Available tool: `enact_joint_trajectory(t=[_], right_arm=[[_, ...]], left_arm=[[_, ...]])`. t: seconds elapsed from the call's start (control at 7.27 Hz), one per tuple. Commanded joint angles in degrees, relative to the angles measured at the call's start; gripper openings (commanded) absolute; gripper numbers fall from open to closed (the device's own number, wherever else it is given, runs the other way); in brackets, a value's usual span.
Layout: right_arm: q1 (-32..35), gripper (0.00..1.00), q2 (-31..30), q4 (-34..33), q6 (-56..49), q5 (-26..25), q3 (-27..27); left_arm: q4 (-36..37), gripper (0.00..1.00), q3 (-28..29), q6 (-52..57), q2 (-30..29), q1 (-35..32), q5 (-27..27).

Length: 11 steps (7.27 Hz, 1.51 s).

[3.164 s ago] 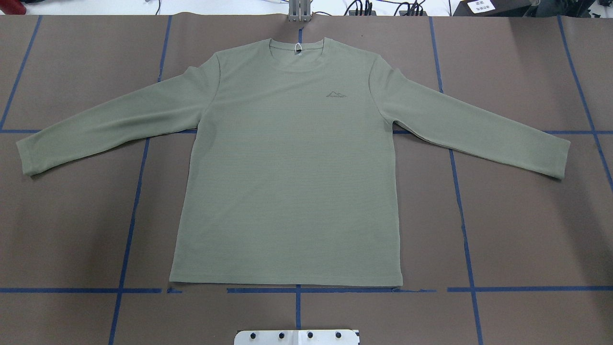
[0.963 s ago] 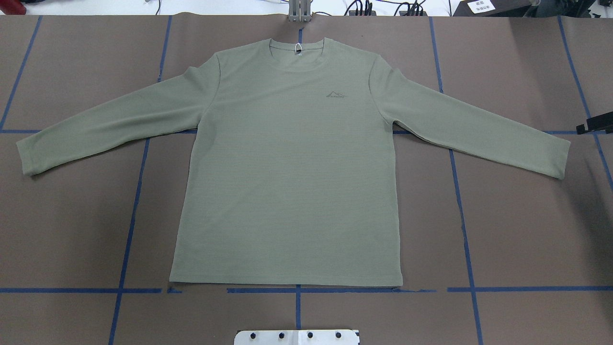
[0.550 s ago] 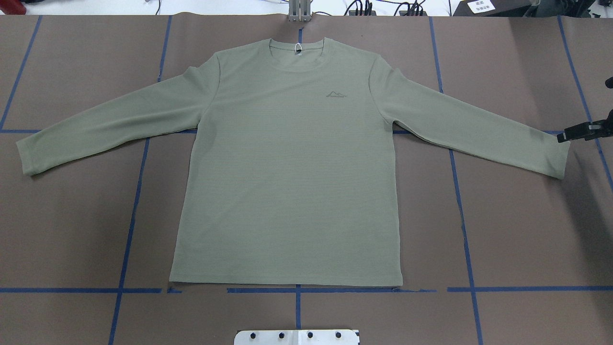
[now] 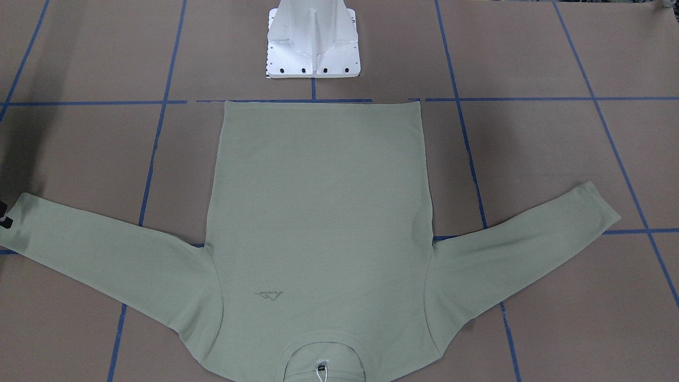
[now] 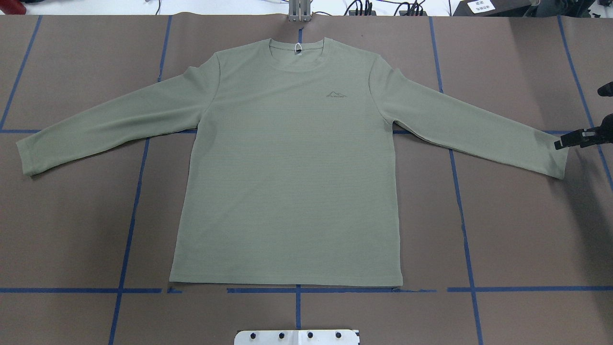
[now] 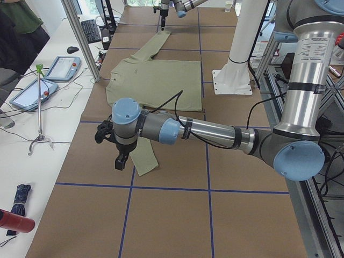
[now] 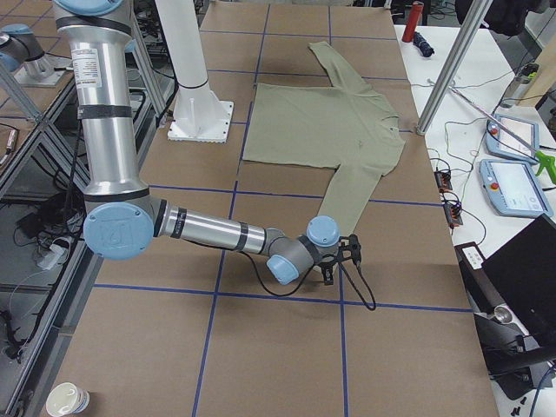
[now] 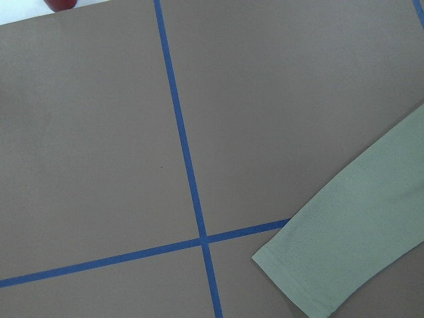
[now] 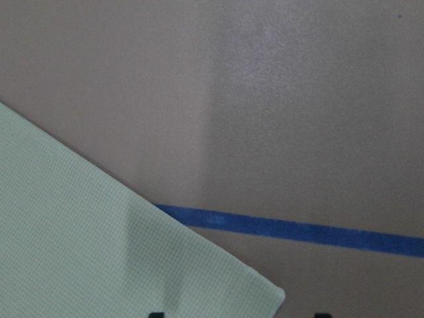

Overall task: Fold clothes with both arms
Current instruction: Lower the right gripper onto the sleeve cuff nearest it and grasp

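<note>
The clothes are one sage-green long-sleeved shirt (image 5: pixel 287 182) that lies flat, front up, collar away from the robot and both sleeves spread. My right gripper (image 5: pixel 574 139) is at the tip of the right-hand sleeve cuff (image 5: pixel 550 158). In the right wrist view two dark fingertips (image 9: pixel 156 315) stand apart with the cuff corner (image 9: pixel 262 291) between them, so it is open. My left gripper (image 6: pixel 120 159) hangs high above the table by the other cuff (image 6: pixel 144 164); I cannot tell whether it is open or shut. The left wrist view shows that cuff (image 8: pixel 305 271), table and a red object at the top left edge.
The brown table (image 5: pixel 517 230) carries a grid of blue tape lines. The white pedestal base (image 4: pixel 313 42) stands just behind the shirt's hem. A side bench holds tablets (image 6: pixel 60 67), cables and a metal post (image 6: pixel 80 40).
My right gripper has come in from the view's right edge and moved left to the sleeve cuff. The shirt has not moved.
</note>
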Motion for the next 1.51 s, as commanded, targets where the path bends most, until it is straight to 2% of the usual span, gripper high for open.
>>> enact_joint_trajectory(t=[0.0,0.55,0.83,0.96,1.38], right_arm=[[-0.1,0.7,0.5,0.0,0.1,0.0,-0.6],[-0.7,0.7,1.2,-0.1,0.0,0.0,-1.0],[-0.7,0.66,1.3,-0.1,0.1,0.0,-0.9],[-0.7,0.59,1.3,-0.1,0.1,0.0,-0.9],[-0.7,0.6,1.0,0.0,0.0,0.2,-0.9]], left_arm=[[0.0,1.0,0.0,0.2,0.2,0.0,0.0],[0.0,1.0,-0.4,0.3,0.4,-0.1,0.0],[0.0,1.0,-0.4,0.4,0.4,-0.1,0.0],[-0.1,1.0,-0.4,0.4,0.4,-0.1,0.0],[-0.1,1.0,-0.4,0.3,0.4,-0.1,0.0]])
